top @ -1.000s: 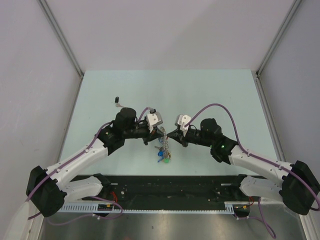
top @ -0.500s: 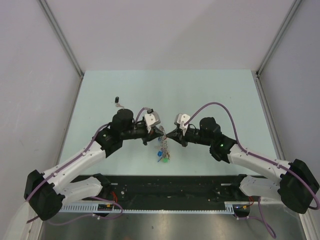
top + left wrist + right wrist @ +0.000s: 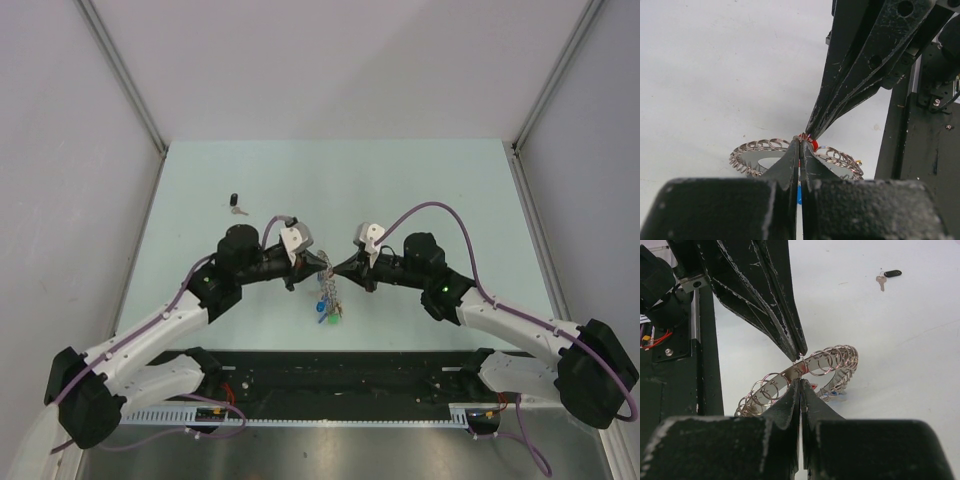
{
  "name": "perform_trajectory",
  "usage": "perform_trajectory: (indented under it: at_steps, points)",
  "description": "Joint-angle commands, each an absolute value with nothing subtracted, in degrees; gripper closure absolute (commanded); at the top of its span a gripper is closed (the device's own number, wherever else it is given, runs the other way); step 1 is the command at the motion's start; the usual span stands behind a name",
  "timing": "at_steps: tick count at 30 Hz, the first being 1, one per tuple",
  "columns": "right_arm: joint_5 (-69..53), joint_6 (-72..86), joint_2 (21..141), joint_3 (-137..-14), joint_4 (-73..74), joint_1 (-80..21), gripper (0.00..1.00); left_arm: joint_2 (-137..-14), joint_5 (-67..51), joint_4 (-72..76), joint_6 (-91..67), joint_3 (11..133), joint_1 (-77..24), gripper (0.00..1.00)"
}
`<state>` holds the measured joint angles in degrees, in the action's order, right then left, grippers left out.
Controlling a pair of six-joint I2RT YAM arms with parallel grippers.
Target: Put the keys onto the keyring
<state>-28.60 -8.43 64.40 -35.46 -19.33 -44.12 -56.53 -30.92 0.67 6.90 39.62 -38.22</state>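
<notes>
Left fingers point(image 3: 787, 165): clenched on the keyring point(image 3: 757, 147) rim.
Right fingers point(image 3: 787, 402): clenched opposite, tips meeting.
Red key point(image 3: 813, 145): just beside left tips.

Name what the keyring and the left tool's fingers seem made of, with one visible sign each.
Keyring: bright silver metal, probably steel; its wire loops glint. Left tool's fingers: matte black, plastic or coated metal, unclear which; pale scuffs mark the edges.

The keyring point(image 3: 757, 148) is being pinched at its near edge between the closed fingers of the left gripper point(image 3: 800, 144). The right gripper point(image 3: 811, 134), its jaws likewise pressed together, is being held in from the upper right, its tips meeting that spot beside a red key head point(image 3: 814, 145).
</notes>
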Motion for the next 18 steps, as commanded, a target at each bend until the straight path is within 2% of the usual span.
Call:
perform_trajectory:
  at_steps: [1,10,15,18]
  points:
    - [-30.0,-6.3,64.2,-34.0,-22.3,-43.7,1.0,-52.3,-28.1,14.3,1.0,37.5,-37.4,1.0]
    - [-29.5,-6.5,61.9,-34.1,-25.5,-43.5,1.0,-49.3,-25.1,25.2,-9.2,30.9,-37.5,1.0]
    - [-28.4,-11.4,59.7,-36.7,-17.9,-43.4,1.0,-46.5,-22.9,26.4,-12.2,27.7,-37.5,0.88]
    - [-28.3,-14.0,59.6,-38.9,-13.5,-43.6,1.0,-44.7,-21.8,26.4,-13.3,25.7,-37.4,0.77]
